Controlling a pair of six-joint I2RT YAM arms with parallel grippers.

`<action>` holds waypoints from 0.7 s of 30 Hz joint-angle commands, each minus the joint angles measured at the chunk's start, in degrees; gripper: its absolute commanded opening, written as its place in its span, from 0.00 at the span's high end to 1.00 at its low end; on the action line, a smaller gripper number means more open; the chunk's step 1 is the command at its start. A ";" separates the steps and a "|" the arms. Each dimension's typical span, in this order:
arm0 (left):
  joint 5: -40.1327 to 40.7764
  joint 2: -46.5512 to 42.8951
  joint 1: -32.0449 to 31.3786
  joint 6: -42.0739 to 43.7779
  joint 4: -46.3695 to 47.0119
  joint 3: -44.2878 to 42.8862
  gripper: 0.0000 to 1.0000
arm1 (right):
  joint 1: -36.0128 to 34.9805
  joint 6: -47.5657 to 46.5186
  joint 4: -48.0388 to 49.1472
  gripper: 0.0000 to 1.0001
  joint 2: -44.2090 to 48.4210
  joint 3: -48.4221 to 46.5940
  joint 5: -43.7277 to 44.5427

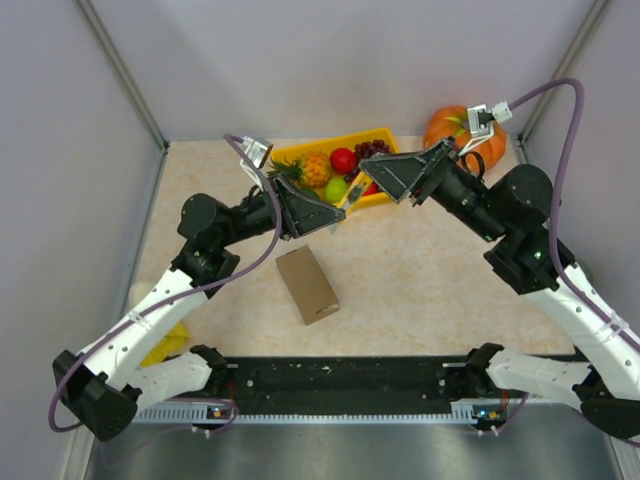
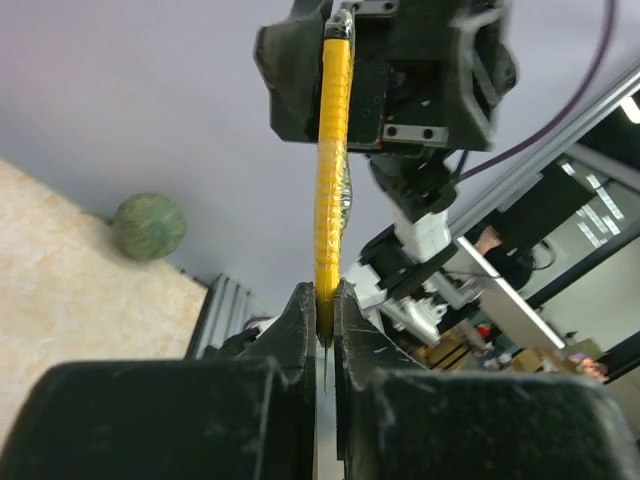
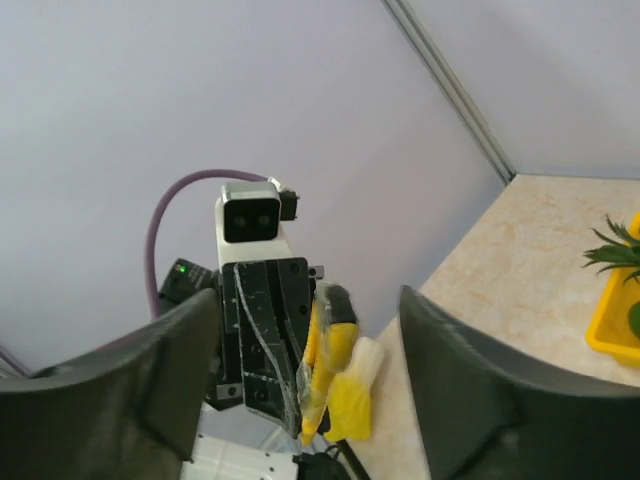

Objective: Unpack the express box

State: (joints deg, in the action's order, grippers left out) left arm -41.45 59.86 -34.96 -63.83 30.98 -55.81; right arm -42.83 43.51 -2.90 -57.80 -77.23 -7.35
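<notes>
grip: left tool (image 2: 322, 300) clenched on yellow wrapped item (image 2: 332, 150), kind unclear | right tool (image 3: 310, 320) released

Bright even overhead light, faint soft shadows, wrist-view foregrounds blurred

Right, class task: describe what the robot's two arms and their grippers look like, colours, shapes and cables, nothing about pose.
The left arm and right arm have white lower links and black joints and upper sections. A purple cable loops along each to a small grey-white wrist camera. The left gripper and right gripper are black wedges with flat black jaws.
</notes>
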 commanded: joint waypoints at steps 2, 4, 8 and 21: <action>-2.40 0.00 0.94 12.58 -16.96 -7.81 1.00 | 0.29 -4.73 -5.34 0.01 -0.11 -4.75 -6.26; -5.03 0.52 2.26 16.62 -20.33 -10.36 1.00 | 0.29 -8.78 -14.82 0.01 -1.95 -9.83 -8.63; -12.06 2.19 3.32 17.95 -23.25 -14.06 1.00 | 0.82 -11.95 -20.31 0.01 -2.14 -12.24 -15.74; -19.28 5.80 3.32 20.15 -27.38 -18.19 1.00 | 2.31 -5.63 -20.48 0.19 -3.28 -10.66 -29.72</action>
State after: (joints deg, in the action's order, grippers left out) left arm -59.46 65.87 -31.75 -45.67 4.29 -71.72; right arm -40.80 36.14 -24.56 -60.90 -87.74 -32.56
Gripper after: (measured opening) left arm 0.039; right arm 0.875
